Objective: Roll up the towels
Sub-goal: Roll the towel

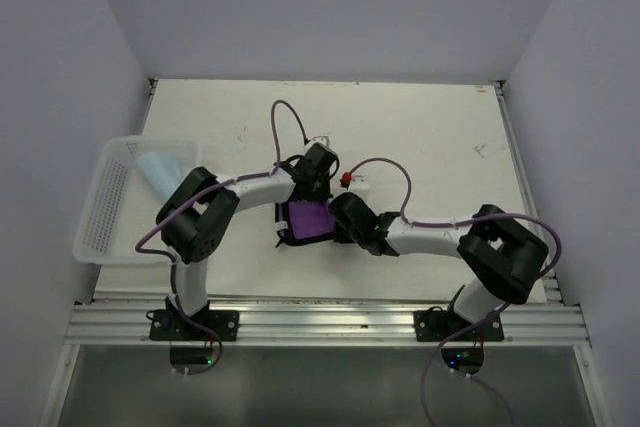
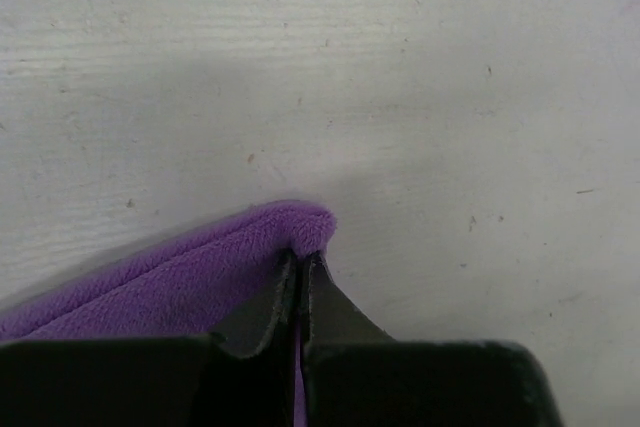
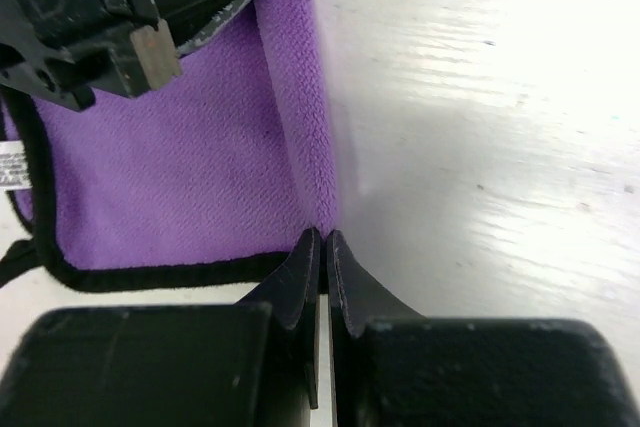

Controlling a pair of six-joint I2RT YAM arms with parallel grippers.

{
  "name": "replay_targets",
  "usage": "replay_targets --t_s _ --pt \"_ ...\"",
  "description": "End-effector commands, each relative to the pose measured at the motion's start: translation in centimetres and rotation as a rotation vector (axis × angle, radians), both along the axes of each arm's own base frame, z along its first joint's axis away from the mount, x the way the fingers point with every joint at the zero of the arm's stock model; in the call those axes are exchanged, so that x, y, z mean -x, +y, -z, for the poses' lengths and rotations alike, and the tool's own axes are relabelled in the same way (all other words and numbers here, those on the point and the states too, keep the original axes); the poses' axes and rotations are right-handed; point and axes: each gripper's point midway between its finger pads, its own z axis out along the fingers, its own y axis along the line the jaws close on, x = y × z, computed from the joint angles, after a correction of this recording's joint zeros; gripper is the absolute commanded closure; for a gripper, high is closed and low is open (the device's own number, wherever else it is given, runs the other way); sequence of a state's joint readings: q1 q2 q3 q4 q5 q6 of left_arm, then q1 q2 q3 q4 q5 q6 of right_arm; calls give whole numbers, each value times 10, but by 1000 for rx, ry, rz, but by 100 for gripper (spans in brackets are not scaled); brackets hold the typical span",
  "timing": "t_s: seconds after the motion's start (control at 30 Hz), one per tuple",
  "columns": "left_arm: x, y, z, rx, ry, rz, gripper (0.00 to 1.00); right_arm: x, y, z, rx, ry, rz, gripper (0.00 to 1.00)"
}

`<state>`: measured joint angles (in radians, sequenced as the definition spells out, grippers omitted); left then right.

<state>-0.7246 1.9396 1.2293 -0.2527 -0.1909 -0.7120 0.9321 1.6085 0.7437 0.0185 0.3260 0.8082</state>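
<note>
- The dark towel [image 1: 307, 219] lies purple face up near the middle of the desk [image 1: 420, 137], between the two wrists.
- The left fingers [image 2: 275, 297] are pressed together on a raised purple fold at the towel's far edge.
- The right fingers [image 3: 300, 277] are pressed together too, pinching the near end of the same folded purple edge, just beside the black hem.
- In the right wrist view, the towel's small white tag [image 3: 8, 165] shows at the left border.
- The light blue towel [image 1: 160, 169] sits in the white mesh basket [image 1: 100, 217] at the desk's left edge, right beside the left arm's elbow.
</note>
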Motion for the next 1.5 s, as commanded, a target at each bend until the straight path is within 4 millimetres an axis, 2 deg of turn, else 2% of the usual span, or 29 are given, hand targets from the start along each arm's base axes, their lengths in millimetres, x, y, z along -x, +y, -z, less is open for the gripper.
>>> replay_targets --t_s 0.0,0.03,0.07,0.13,0.17,0.43,0.6,0.77,1.13,1.47 --pt "-2 -16 -17 142 -17 -7 100 18 -42 8 231 5 -39 100" --pt "-3 -18 -20 150 -22 -4 100 18 -40 2 238 -11 -48 100" --pt "-6 -21 -28 164 -36 -2 100 17 -49 -1 290 -30 -39 100" --pt "-7 -24 -34 178 -41 7 100 16 -45 -13 331 -76 -50 100" --pt "-8 -26 -37 189 -43 13 100 16 -54 -15 391 -95 -47 100" --pt "-8 -29 -47 286 -63 23 100 16 -58 -41 620 -207 -73 100" --pt "-15 -25 -58 331 -104 20 100 24 -56 -36 744 -229 -130 100" --pt "-11 -22 -61 376 -111 33 100 29 -56 -37 868 -286 -152 100" --pt "-5 -14 -47 365 -89 41 100 34 -36 -42 1052 -394 -266 100" --pt "0 0 -35 370 -77 17 100 49 -13 -26 1196 -433 -416 100"
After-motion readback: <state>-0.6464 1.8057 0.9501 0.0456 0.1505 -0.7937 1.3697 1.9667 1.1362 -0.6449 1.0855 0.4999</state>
